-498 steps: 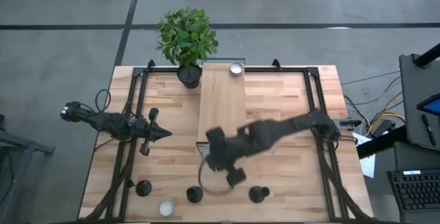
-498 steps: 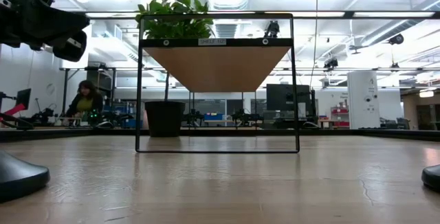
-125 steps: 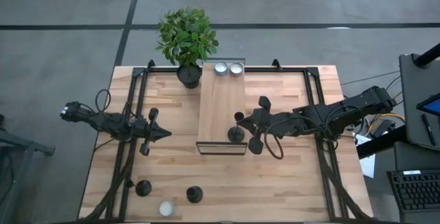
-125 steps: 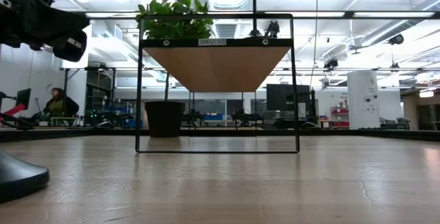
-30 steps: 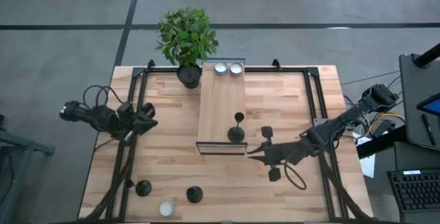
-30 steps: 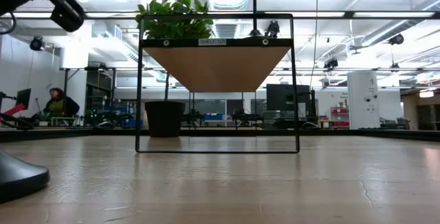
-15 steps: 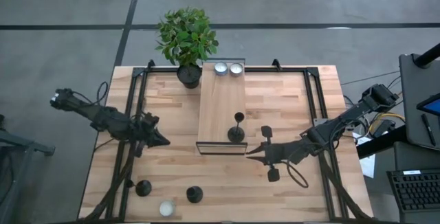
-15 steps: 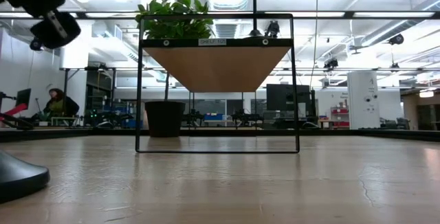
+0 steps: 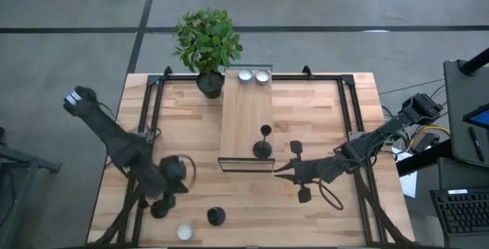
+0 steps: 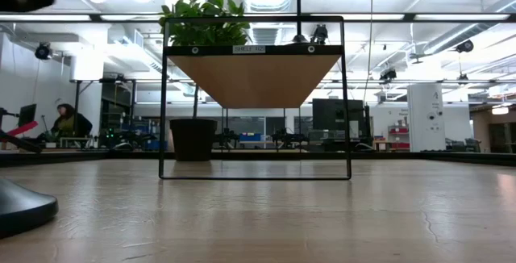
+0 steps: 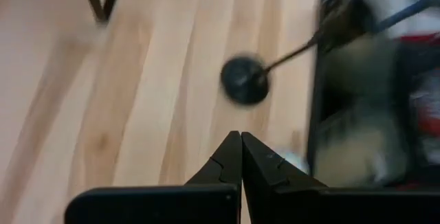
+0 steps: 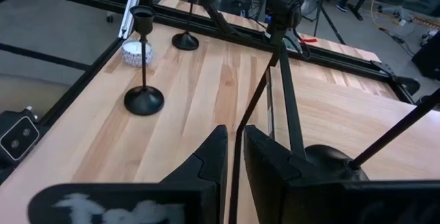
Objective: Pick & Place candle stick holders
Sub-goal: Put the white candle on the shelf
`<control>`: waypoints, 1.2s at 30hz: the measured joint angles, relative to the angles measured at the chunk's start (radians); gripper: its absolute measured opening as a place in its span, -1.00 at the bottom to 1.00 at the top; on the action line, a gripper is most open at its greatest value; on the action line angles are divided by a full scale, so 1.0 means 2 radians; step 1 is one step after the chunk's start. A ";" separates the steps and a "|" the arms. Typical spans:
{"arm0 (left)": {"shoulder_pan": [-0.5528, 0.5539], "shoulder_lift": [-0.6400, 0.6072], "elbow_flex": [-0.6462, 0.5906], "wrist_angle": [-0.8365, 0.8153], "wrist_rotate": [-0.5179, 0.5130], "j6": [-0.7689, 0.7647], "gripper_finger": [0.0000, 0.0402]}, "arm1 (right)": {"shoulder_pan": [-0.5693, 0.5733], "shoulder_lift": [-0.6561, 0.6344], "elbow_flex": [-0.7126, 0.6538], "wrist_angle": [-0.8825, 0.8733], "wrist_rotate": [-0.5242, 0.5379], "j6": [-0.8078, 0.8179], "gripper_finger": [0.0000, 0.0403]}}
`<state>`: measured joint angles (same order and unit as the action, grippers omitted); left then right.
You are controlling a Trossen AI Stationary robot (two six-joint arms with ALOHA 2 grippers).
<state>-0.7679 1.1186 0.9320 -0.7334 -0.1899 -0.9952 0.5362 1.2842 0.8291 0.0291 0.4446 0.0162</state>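
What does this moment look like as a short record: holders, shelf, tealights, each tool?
shelf: raised wooden board on a black frame, mid-table
holder on shelf: one, upright, near the front end
holders on table: two, and, near the front edge
tealights: two on the shelf's far end; one on the table between the two holders
left tool: shut, empty, above the front-left holder
right tool: narrowly open, empty, right of the shelf's front end
plant: at the table's far edge

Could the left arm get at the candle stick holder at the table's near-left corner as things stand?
Probably yes: the left gripper, shut, hangs just beside that candle stick holder, with bare table and nothing between; its fingers would need to open first.
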 joint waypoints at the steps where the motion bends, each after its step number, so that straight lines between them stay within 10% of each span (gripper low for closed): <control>1: -0.005 0.022 0.010 -0.005 0.001 -0.009 -1.00 | 0.000 0.000 0.000 0.000 0.000 -0.001 -0.78; 18: -0.028 0.197 0.089 0.000 0.109 -0.148 -0.36 | -0.001 0.000 -0.001 -0.006 0.000 -0.044 -0.78; 36: -0.047 0.214 0.087 0.011 0.136 -0.151 -0.32 | -0.009 0.000 -0.013 0.003 0.000 -0.066 -0.78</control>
<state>-0.8610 1.5475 1.1056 -0.7118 0.0816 -1.2967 0.5172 1.2846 0.8031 0.0354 0.4446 -0.1165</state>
